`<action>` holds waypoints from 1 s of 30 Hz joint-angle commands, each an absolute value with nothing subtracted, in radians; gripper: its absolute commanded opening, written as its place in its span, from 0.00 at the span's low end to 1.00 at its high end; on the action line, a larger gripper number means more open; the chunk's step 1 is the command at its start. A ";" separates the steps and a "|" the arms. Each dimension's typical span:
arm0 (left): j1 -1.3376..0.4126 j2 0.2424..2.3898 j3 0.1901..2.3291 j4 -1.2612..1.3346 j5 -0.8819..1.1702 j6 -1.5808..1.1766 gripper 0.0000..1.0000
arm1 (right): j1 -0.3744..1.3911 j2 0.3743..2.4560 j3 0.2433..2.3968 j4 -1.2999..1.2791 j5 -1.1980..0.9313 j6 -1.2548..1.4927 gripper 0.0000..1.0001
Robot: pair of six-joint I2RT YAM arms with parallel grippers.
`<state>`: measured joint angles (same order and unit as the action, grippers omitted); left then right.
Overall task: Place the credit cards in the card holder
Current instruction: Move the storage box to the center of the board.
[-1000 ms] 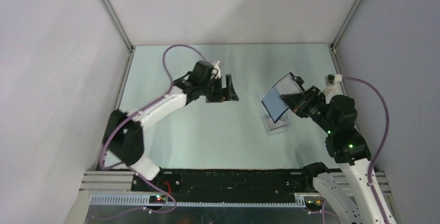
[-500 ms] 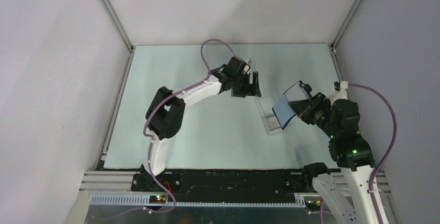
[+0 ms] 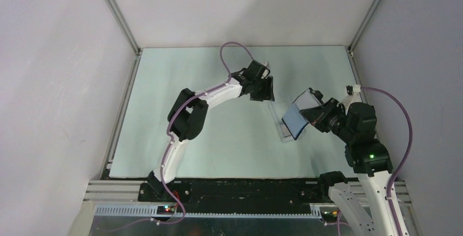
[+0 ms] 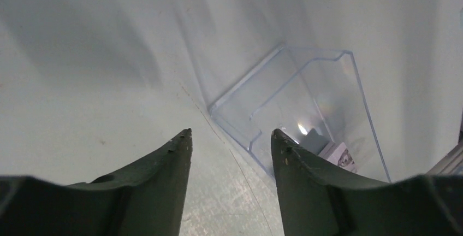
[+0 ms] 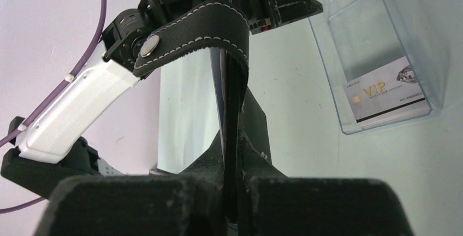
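Over the last second our left gripper (image 3: 266,89) has swung right across the table and now hangs over the far end of the clear box (image 4: 306,105). Its fingers have narrowed to a moderate gap, with nothing between them. The credit cards (image 5: 385,96) lie at the box's near end; through the plastic we cannot tell how many. Our right gripper (image 5: 232,148) stays clamped on the card holder (image 5: 202,28), held on edge just right of the box. We judge the left arm is about to grip the box itself at its far end.
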<state>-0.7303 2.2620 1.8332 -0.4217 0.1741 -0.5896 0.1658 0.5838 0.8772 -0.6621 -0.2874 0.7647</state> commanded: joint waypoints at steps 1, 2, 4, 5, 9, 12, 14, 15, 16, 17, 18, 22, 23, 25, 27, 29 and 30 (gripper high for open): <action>-0.736 2.302 1.915 -0.411 0.162 -0.562 0.57 | 0.157 0.591 0.918 -0.634 -0.335 0.746 0.00; -0.737 2.306 1.920 -0.411 0.162 -0.562 0.53 | 0.157 0.593 0.919 -0.632 -0.343 0.745 0.00; -0.736 2.317 1.932 -0.411 0.168 -0.561 0.47 | 0.155 0.596 0.919 -0.632 -0.351 0.743 0.00; -0.737 2.320 1.933 -0.411 0.166 -0.560 0.45 | 0.154 0.598 0.919 -0.632 -0.355 0.743 0.00; -0.735 2.316 1.928 -0.412 0.153 -0.546 0.32 | 0.151 0.604 0.919 -0.629 -0.369 0.742 0.00; -0.734 2.300 1.911 -0.415 0.131 -0.541 0.17 | 0.151 0.611 0.919 -0.629 -0.380 0.740 0.00; -0.733 2.281 1.888 -0.415 0.110 -0.540 0.08 | 0.152 0.617 0.919 -0.629 -0.386 0.738 0.00; -0.732 2.263 1.868 -0.416 0.102 -0.540 0.04 | 0.151 0.621 0.919 -0.628 -0.389 0.738 0.00; -0.731 2.253 1.855 -0.417 0.088 -0.542 0.03 | 0.151 0.624 0.918 -0.628 -0.391 0.737 0.00; -0.730 2.231 1.828 -0.416 0.081 -0.547 0.01 | 0.151 0.627 0.919 -0.627 -0.394 0.736 0.00; -0.728 2.218 1.814 -0.416 0.069 -0.550 0.00 | 0.151 0.630 0.919 -0.627 -0.397 0.735 0.00; -0.726 2.118 1.689 -0.415 0.012 -0.579 0.00 | 0.151 0.640 0.906 -0.612 -0.410 0.737 0.00; -0.727 2.103 1.671 -0.415 0.008 -0.589 0.00 | 0.151 0.641 0.902 -0.607 -0.416 0.738 0.00; -0.724 2.056 1.614 -0.416 -0.041 -0.605 0.00 | 0.150 0.647 0.897 -0.602 -0.420 0.738 0.00; -0.720 2.004 1.546 -0.417 -0.069 -0.632 0.00 | 0.151 0.654 0.893 -0.594 -0.426 0.741 0.00; -0.710 1.953 1.481 -0.417 -0.089 -0.659 0.00 | 0.153 0.661 0.887 -0.580 -0.434 0.751 0.00; -0.703 1.919 1.439 -0.416 -0.089 -0.668 0.00 | 0.152 0.665 0.883 -0.569 -0.442 0.754 0.00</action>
<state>-0.7242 2.0571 1.5341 -0.4072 -0.0345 -0.5949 0.1551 0.6567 0.8772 -0.6514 -0.4030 0.7483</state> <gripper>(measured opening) 0.024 0.034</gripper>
